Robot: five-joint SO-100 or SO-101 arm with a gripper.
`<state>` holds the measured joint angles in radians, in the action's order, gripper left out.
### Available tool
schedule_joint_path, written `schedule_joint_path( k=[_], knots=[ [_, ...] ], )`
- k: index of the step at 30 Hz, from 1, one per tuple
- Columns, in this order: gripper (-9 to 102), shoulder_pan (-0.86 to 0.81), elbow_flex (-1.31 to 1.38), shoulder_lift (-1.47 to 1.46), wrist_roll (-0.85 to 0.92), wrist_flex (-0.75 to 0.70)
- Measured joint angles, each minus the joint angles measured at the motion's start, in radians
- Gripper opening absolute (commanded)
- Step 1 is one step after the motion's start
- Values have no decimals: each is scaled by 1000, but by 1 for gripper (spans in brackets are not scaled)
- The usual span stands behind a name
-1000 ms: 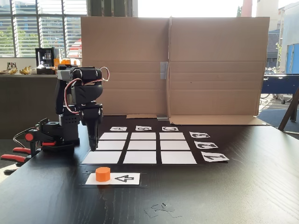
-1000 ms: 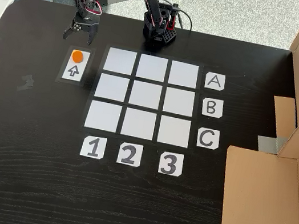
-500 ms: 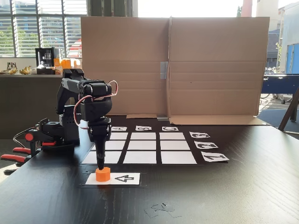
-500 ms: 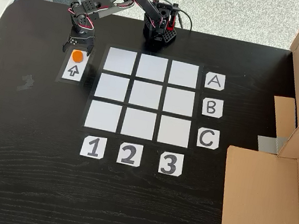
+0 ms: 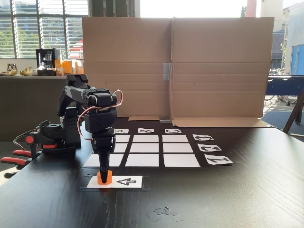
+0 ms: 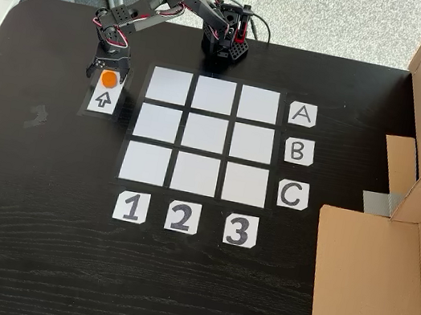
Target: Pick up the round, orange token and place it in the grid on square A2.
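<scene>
In the fixed view from the bench's front edge, your fingers (image 5: 103,177) point straight down over the token (image 5: 105,177), which sits on the arrow card (image 5: 121,182) in front of the grid (image 5: 145,148); you cannot tell here whether they grip it. In the fixed view from above, your fingers stand spread either side of the token (image 6: 109,78), on the card's far end, beside the grid's (image 6: 206,136) corner; square A2 (image 6: 214,95) lies bare.

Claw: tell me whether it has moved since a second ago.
Yes. The claw has come down onto the token on the arrow card.
</scene>
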<state>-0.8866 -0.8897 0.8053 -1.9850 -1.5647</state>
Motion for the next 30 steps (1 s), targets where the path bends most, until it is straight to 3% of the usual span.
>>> schedule_joint_path(
  k=[7,8,11,12,20,30],
  knots=[
    [38,-11,2,-21,-20,0],
    [35,-12,3,-23,-25,0],
    [3,-18,20,-41,-29,0],
    [-1,-20,28,-48,-29,-2],
    [-1,-25,57,-61,-25,2],
    [-1,-55,-8,23,179,18]
  ],
)
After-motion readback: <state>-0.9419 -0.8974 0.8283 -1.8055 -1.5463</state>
